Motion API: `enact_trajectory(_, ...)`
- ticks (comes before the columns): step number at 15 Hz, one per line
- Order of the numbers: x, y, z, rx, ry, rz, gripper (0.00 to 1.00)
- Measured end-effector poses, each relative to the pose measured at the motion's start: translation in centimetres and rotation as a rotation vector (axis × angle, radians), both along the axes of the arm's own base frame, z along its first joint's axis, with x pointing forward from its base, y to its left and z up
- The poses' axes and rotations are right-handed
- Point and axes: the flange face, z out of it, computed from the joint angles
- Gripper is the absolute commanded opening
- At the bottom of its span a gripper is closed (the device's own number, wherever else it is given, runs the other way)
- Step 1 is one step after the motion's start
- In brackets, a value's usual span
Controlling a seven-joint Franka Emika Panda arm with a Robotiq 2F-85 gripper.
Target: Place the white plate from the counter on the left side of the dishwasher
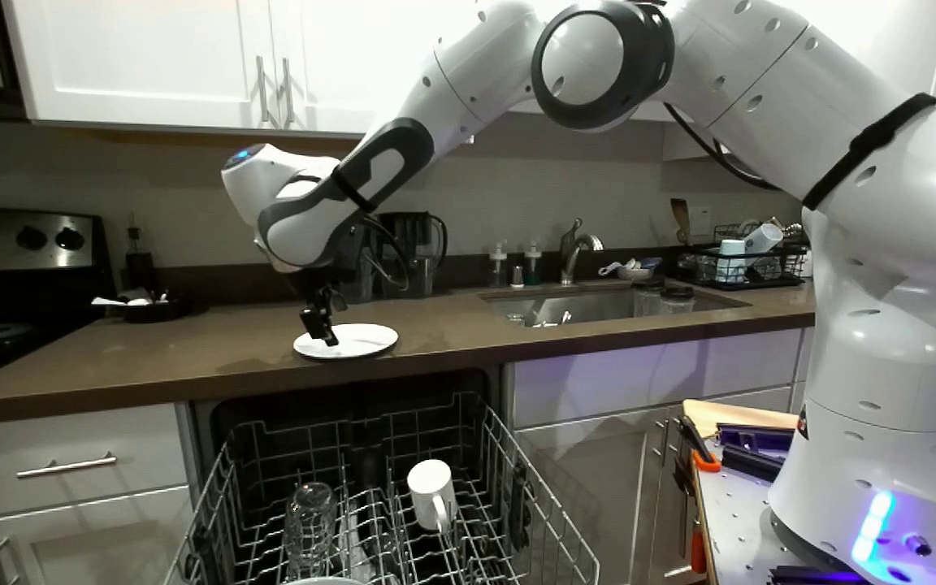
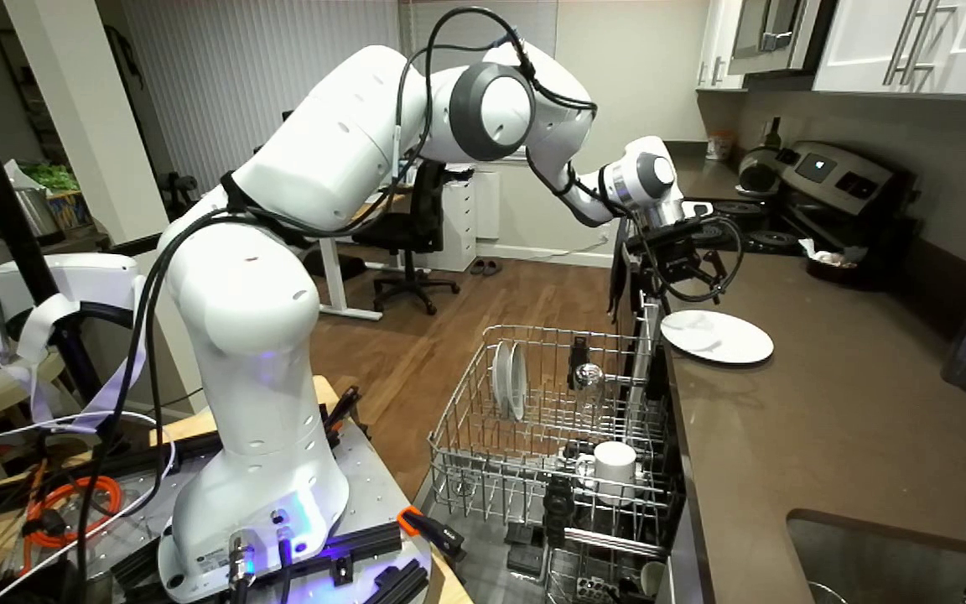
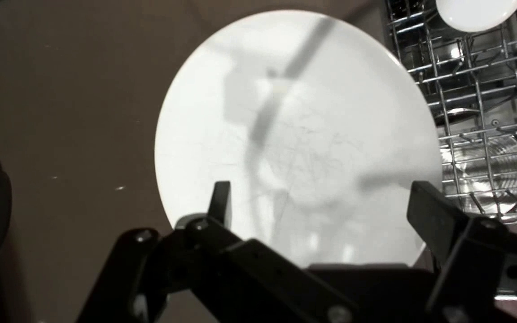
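Observation:
The white plate (image 1: 366,341) lies flat on the brown counter (image 1: 192,345), at its front edge; it also shows in an exterior view (image 2: 718,337) and fills the middle of the wrist view (image 3: 294,112). The dishwasher rack (image 1: 545,487) is pulled out below that edge; its tines show at the right of the wrist view (image 3: 480,103). My gripper (image 3: 320,188) is open and empty, with its fingers wide apart above the plate. In an exterior view the gripper (image 1: 323,321) is over the plate's stove side. No fingertip touches the plate.
The rack holds a white mug (image 1: 431,491), a clear glass (image 1: 309,516) and upright plates (image 2: 508,382). A pitcher (image 1: 415,244) stands at the back of the counter. A black bowl (image 1: 155,309) is near the stove. A sink (image 1: 732,303) is further along the counter.

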Motion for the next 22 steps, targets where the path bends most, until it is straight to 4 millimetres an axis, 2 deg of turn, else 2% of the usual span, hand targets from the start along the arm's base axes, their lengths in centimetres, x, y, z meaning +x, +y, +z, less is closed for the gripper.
enact_trajectory(4, 0.3, 2.7, 1.0, 0.019, -0.025, 0.040, 1.00)
enact_trajectory(9, 0.6, 5.0, -0.4, 0.039, -0.053, 0.090, 1.00)
enact_trajectory(17, 0.4, 6.2, -1.1, 0.033, -0.047, 0.096, 1.00)
enact_trajectory(22, -1.1, 10.4, -2.2, -0.032, -0.010, 0.068, 1.00)
